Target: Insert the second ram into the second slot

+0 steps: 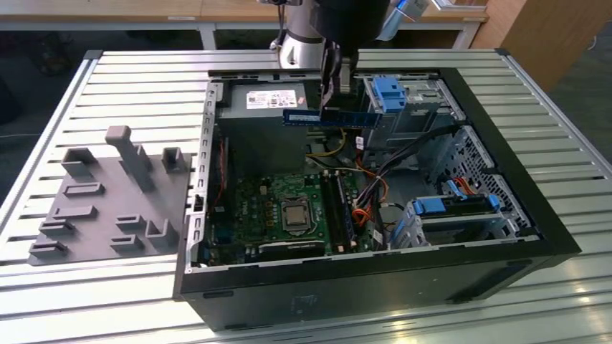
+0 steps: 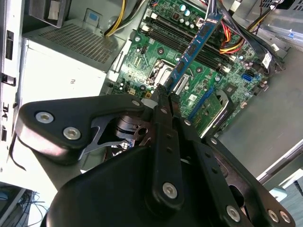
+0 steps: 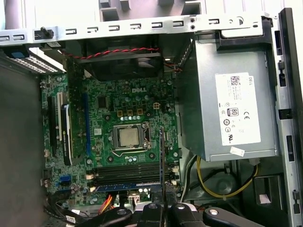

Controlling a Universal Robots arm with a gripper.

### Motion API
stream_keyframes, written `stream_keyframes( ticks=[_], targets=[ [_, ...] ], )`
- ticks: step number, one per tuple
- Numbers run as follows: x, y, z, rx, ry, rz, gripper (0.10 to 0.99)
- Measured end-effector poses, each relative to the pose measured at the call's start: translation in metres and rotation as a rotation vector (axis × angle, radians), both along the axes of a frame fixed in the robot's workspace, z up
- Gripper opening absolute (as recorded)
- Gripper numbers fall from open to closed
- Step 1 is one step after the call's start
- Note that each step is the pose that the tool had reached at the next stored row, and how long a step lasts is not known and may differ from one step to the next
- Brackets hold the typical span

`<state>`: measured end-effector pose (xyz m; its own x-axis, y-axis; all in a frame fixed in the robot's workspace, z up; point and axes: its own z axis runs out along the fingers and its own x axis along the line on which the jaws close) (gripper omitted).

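Note:
My gripper (image 1: 333,100) is shut on the second ram (image 1: 325,117), a thin blue stick held level in the air above the open computer case, over the motherboard. In the second wrist view the ram (image 2: 194,47) sticks out from the gripper (image 2: 166,93) over the green motherboard. The first wrist view shows the ram (image 3: 162,161) edge-on, rising from the gripper (image 3: 163,207) and crossing the row of dark memory slots (image 3: 128,172). The slots (image 1: 337,208) lie well below the ram, beside the processor socket (image 1: 292,215). Which slot is the second slot I cannot tell.
The case (image 1: 383,272) lies open on a slatted metal table (image 1: 535,79). Inside are the grey power supply (image 3: 232,109), loose cables (image 1: 383,179) and blue drive-bay clips (image 1: 388,93). A grey holder block (image 1: 105,201) sits at the exterior view's left.

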<state>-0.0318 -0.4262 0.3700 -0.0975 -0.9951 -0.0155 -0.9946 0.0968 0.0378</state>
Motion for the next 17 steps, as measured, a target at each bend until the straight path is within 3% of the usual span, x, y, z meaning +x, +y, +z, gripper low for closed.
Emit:
stream_keyframes(
  ticks=[17],
  targets=[
    [0.0, -0.0005, 0.0, 0.0, 0.0, -0.015, 0.133]
  ],
)
